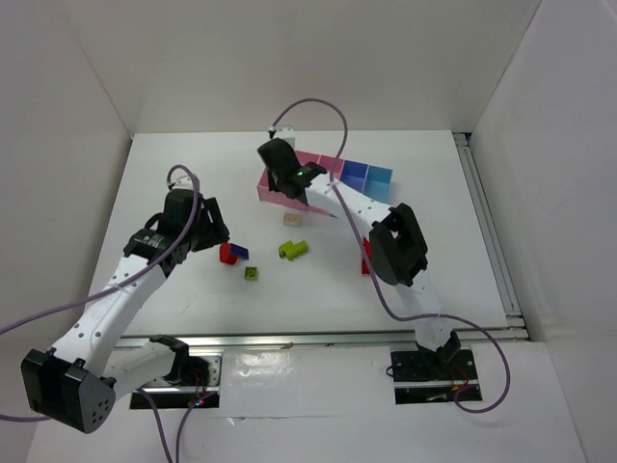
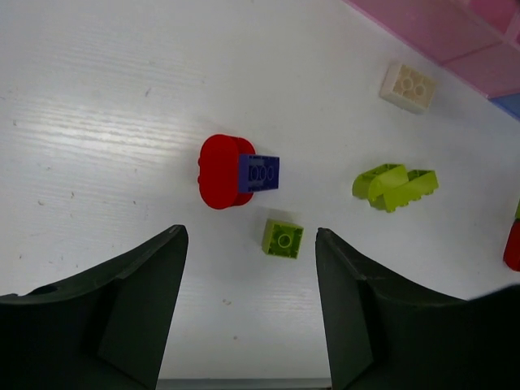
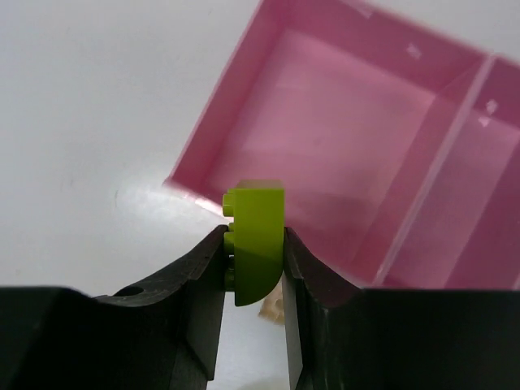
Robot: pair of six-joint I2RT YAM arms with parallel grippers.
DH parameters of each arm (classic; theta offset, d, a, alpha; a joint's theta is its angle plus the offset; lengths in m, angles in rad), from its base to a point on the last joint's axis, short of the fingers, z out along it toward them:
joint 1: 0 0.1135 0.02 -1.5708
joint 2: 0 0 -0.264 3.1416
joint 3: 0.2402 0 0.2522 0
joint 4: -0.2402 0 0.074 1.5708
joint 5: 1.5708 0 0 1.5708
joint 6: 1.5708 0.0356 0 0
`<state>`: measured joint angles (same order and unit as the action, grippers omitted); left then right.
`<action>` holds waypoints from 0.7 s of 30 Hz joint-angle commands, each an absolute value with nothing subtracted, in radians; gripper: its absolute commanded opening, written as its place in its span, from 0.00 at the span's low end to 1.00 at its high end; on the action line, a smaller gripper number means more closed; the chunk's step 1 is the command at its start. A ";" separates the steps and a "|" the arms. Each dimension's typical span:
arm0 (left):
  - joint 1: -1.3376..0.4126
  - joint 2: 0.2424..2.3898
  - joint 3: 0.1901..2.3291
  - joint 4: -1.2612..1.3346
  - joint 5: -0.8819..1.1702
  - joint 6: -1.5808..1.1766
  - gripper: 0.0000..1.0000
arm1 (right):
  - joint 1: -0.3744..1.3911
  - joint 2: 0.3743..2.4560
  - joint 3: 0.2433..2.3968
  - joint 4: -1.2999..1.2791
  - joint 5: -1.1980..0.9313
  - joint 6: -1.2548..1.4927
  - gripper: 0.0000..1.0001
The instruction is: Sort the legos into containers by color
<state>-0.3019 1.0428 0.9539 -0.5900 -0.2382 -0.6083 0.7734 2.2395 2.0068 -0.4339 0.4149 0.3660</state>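
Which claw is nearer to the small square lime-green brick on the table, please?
Left. The left claw sits open just short of the square brick; the right claw is away at the large pink bin, holding another lime brick.

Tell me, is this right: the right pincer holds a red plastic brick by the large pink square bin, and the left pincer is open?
Not quite. The small plastic brick clamped in the right pincer is lime-green, not red; the right wrist view shows it. The rest stands: it is by the large pink square bin, and the left pincer is open.
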 commanded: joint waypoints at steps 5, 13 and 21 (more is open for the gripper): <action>-0.339 1.009 0.885 -0.594 -0.166 -0.647 0.72 | 0.655 2.336 2.189 -0.442 0.407 0.354 0.34; -0.452 1.034 0.816 -0.603 -0.168 -0.742 0.76 | 0.611 2.419 2.312 -0.442 0.319 0.364 0.59; -0.607 1.155 0.816 -0.580 -0.183 -0.828 0.74 | 0.601 2.321 2.289 -0.459 0.298 0.364 0.80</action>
<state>-0.5694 1.1187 0.8185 -0.6003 -0.1787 -0.7715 0.6041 2.4195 2.2604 -0.4438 0.3145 0.3676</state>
